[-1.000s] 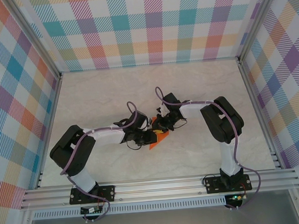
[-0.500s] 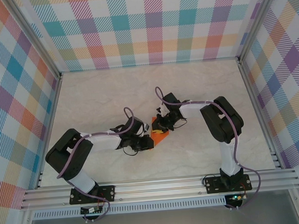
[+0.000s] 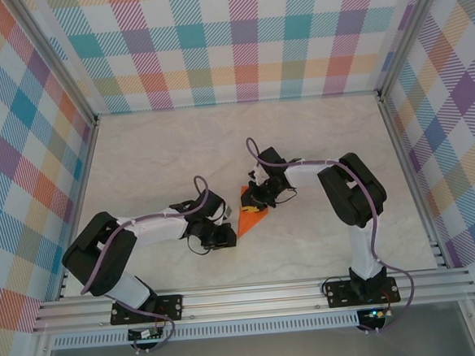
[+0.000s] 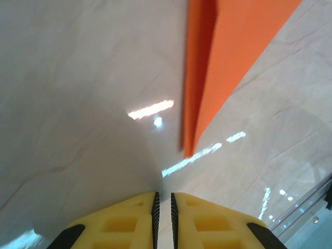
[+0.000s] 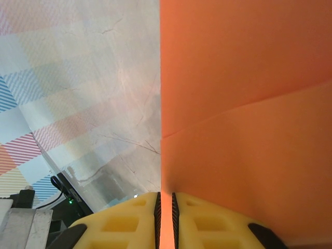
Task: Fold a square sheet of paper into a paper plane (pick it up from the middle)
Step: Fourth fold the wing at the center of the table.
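Observation:
The square sheet of paper (image 3: 248,219), bright orange, is folded into a pointed wedge with its tip toward the near left. My right gripper (image 3: 259,202) is shut on its far, wide end; in the right wrist view orange paper (image 5: 249,104) runs between the pads of the right gripper (image 5: 165,193). My left gripper (image 3: 229,237) sits just left of the tip, apart from it. Seen from the left wrist, the left gripper (image 4: 163,194) has its jaws nearly together with nothing between them, and the paper's tip (image 4: 199,114) lies ahead over the table.
The pale marble table (image 3: 163,159) spreads behind and to both sides of the arms. Plaid walls (image 3: 244,39) close the back and sides. An aluminium rail (image 3: 254,295) runs along the near edge by the arm bases.
My left gripper has drawn back toward the near left, away from the paper it was at before. The wedge's tip now lies uncovered. The right gripper has kept its hold.

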